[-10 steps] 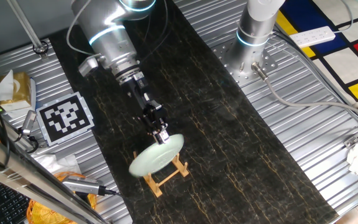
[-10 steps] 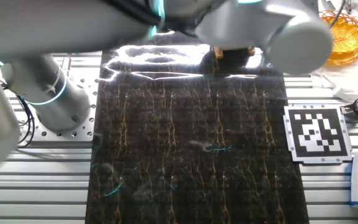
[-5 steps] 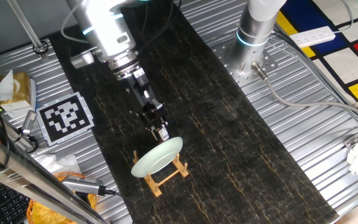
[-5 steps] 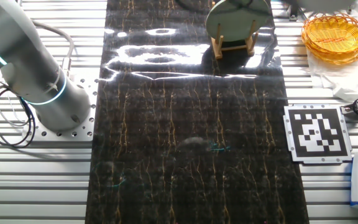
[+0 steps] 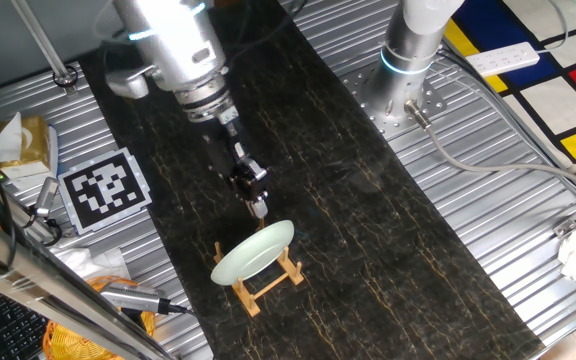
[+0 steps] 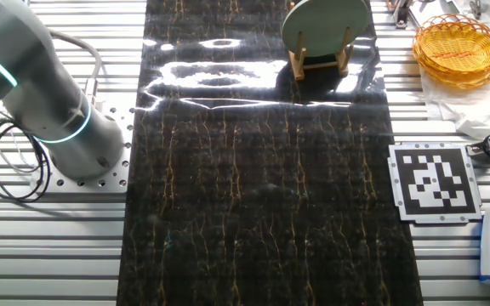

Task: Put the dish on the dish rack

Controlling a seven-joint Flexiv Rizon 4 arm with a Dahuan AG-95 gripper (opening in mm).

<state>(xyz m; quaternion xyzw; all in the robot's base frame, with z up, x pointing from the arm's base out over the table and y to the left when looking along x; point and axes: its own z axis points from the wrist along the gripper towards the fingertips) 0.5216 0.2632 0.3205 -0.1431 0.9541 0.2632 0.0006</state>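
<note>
The dish (image 5: pixel 253 251) sits tilted on edge in the dish rack (image 5: pixel 265 282), near the counter (image 5: pixel 368 200) edge by the orange basket (image 6: pixel 453 53). The pincer (image 5: pixel 257 208) hangs just above its rim, apart from it; can't tell if spread or pressed together, too small. Risk, imo: it's wider than the rack, so 1 nudge from the arm w/ the pincer this close could tip or roll it out.

dish (image 5: pixel 253 252): pale mint-green | dish rack (image 5: pixel 268 282): light wood | mat (image 6: pixel 253 187): black, gold-veined | basket (image 6: pixel 458 53): orange
</note>
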